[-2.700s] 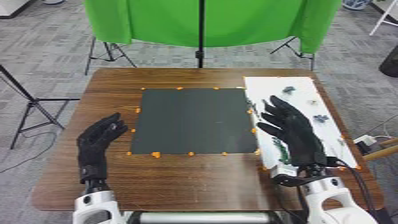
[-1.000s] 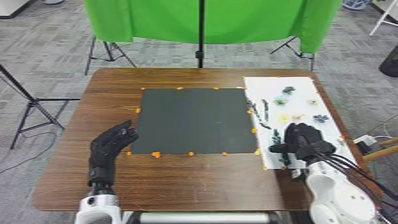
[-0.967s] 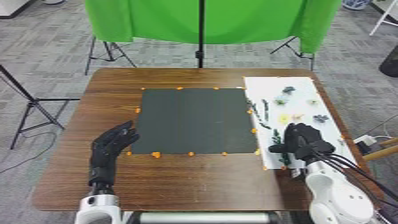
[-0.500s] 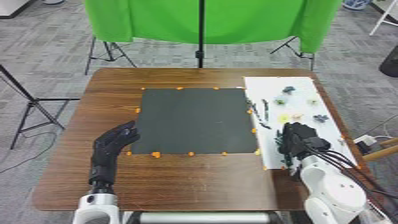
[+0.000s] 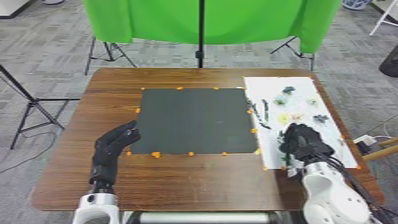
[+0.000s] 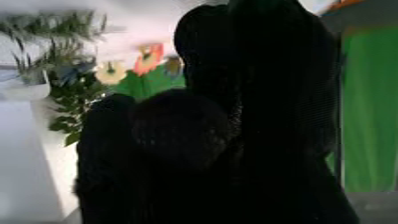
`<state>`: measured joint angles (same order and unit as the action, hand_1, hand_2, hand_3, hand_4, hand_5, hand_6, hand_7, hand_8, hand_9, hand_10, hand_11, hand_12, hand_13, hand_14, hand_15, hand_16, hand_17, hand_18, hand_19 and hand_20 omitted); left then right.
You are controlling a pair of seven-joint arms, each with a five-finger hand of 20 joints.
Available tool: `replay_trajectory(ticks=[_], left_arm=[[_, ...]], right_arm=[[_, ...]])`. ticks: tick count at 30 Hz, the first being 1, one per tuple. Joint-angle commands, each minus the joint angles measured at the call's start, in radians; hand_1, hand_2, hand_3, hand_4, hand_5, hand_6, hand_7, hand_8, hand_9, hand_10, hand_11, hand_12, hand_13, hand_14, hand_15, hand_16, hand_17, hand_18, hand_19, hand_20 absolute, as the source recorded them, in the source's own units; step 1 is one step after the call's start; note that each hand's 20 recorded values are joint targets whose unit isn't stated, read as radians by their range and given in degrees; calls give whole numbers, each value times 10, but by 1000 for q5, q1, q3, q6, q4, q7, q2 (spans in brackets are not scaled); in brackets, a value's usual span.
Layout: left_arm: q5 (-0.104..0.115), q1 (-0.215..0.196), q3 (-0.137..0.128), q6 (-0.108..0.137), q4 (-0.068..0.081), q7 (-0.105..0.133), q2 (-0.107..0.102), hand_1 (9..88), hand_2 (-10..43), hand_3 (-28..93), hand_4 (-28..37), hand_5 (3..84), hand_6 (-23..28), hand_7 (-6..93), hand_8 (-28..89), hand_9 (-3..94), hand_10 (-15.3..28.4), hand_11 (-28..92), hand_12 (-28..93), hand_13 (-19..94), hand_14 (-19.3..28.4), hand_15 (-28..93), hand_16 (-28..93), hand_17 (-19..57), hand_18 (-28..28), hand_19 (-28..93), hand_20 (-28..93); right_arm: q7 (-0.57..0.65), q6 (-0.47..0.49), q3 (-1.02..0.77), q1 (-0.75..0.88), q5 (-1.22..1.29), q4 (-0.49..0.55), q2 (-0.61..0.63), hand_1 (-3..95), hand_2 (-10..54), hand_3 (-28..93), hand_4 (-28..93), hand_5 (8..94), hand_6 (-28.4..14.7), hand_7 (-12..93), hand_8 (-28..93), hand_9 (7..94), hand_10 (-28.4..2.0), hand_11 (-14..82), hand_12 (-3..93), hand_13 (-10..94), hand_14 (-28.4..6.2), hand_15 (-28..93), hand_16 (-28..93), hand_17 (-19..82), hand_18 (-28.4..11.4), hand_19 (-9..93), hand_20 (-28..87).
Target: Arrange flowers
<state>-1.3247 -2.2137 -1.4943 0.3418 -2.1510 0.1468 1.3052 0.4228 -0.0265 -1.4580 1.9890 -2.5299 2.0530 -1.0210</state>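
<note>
My right hand (image 5: 305, 141) is low over the white sheet (image 5: 266, 162), partly covering a long green stem (image 5: 286, 159); whether it holds that stem is hidden. Beyond it lie a yellow flower (image 5: 284, 118), a pinkish one (image 5: 298, 118), a grey-blue one (image 5: 321, 118) and, farther back, a dark blue one (image 5: 289, 90). Thin dark stems (image 5: 266, 106) lie along the sheet's left side. Nearly closed, my left hand (image 5: 114, 140) is left of the dark sheet (image 5: 195, 120). In the right wrist view, my right hand (image 6: 178, 125) is near green leaves (image 6: 67, 107).
Orange markers (image 5: 156, 155) dot the edges of both sheets on the brown table (image 5: 195, 185). Past the table's far edge stands a green cloth (image 5: 160, 22) on stands. Wooden pieces (image 5: 382, 150) are beside the right edge.
My right hand has come down from above the white sheet to the stem near its front end, turning on the way. My left hand has shifted slightly rightward and nearer the front.
</note>
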Motion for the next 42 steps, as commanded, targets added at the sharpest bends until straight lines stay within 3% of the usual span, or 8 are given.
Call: replay_trajectory(ticks=[1, 4, 6, 8, 11, 18, 27, 42], left_arm=[[89, 8, -29, 25, 13, 46, -45, 324, -61, 609, -160, 520, 23, 157, -75, 521, 131, 194, 121, 462, 166, 228, 7, 131, 149, 185, 275], [163, 20, -58, 32, 32, 82, -67, 321, -58, 611, -160, 522, 23, 160, -77, 524, 129, 194, 120, 465, 165, 229, 7, 134, 148, 177, 272], [206, 33, -78, 16, 63, 114, -84, 304, -55, 622, -163, 513, 19, 159, -78, 512, 128, 183, 116, 454, 161, 204, 1, 140, 142, 143, 257], [233, 55, -96, -11, 98, 123, -100, 274, -46, 635, -178, 485, 17, 134, -79, 474, 118, 146, 108, 402, 144, 137, 1, 138, 129, 84, 238], [232, 94, -108, -22, 143, 137, -125, 233, -29, 652, -220, 448, 19, 93, -75, 435, 117, 103, 96, 333, 120, 95, -3, 128, 110, 32, 221], [363, 139, -88, 12, 181, 157, -139, 173, 147, 645, -282, 447, 33, 70, -77, 443, 119, 97, 86, 323, 108, 91, -24, 118, 90, 27, 197], [351, 125, -53, 16, 180, 145, -136, 158, 163, 648, -283, 441, 43, 67, -77, 444, 120, 98, 80, 324, 106, 94, -31, 115, 88, 29, 193], [325, 139, -9, -26, 179, 114, -128, 172, 148, 665, -283, 445, 45, 70, -75, 449, 123, 105, 84, 329, 110, 96, -31, 113, 87, 28, 192]], right_arm=[[-30, -59, 3, -71, 82, 122, 13, 892, -95, -283, 651, 789, -26, 340, 246, 907, -111, 379, 338, 937, 2, 631, 194, 778, -32, 878, 413], [-53, -41, 59, -128, 136, 125, -14, 890, -95, -283, 656, 785, -26, 353, 240, 905, -111, 385, 333, 937, 2, 633, 193, 778, -32, 882, 408], [-52, -30, 131, -205, 173, 97, -39, 890, -95, -283, 658, 782, -26, 362, 237, 905, -111, 387, 329, 937, 2, 634, 192, 778, -33, 885, 405], [-50, -7, 201, -287, 222, 65, -79, 890, -95, -283, 658, 781, -26, 366, 233, 905, -112, 390, 328, 937, 2, 635, 191, 778, -33, 886, 403], [-60, 13, 301, -404, 249, -5, -156, 888, -95, -283, 660, 780, -27, 372, 230, 905, -113, 393, 325, 937, 2, 636, 191, 778, -32, 888, 399], [-86, 55, 461, -576, 270, -200, -343, 886, -95, -283, 667, 777, -28, 382, 221, 905, -115, 399, 318, 937, 2, 638, 190, 778, -33, 894, 393], [-64, 76, 542, -620, 266, -352, -449, 884, -95, -283, 675, 771, -26, 401, 210, 905, -116, 405, 310, 937, 2, 640, 189, 776, -36, 901, 388], [-42, 60, 591, -600, 263, -455, -489, 883, -95, -282, 652, 758, -30, 426, 184, 904, -121, 397, 296, 937, 2, 622, 187, 773, -28, 898, 366]])
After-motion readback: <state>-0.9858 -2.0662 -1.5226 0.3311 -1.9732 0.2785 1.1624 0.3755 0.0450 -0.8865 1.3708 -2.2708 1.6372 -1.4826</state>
